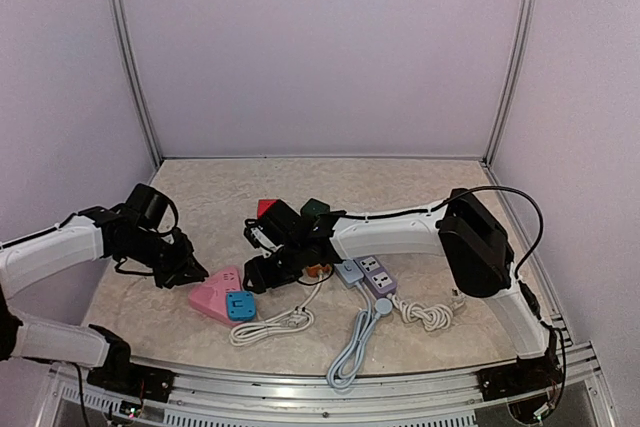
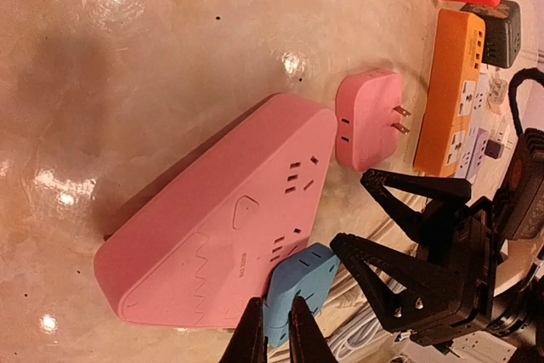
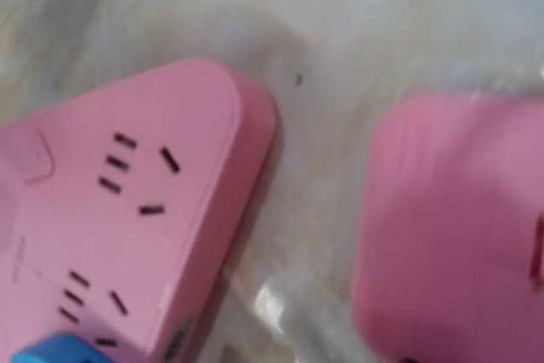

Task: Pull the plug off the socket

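Pink power strip (image 2: 212, 227) lies flat on the bench (image 2: 127, 82); all places below are given from it. A small pink plug (image 2: 367, 119) lies loose on the bench just beside the strip's narrow end, not touching it, prongs bare and pointing away from the strip; so that one reads as already out. A blue plug (image 2: 297, 282) sits seated against one long edge of the strip. Right arm (image 1: 390, 232) hangs over the strip's narrow end; its jaws stand wide w/ nothing between them, tips near the pink plug but apart from it; its own cam is blurred and shows no fingers. Left arm (image 1: 60, 247) reaches in from the strip's far side; its jaws are narrow, all but shut, nothing visibly gripped, poised over the strip's side away from the blue plug; contact w/ either, can't tell. Step in hand, as I judge it: the reach for the blue plug, i.e. before it is pulled. If so, next move calls for: right jaws wide, lined up across the blue plug's sides; left jaws pressing the strip down so it doesn't lift; pull straight along the prongs, no twist.
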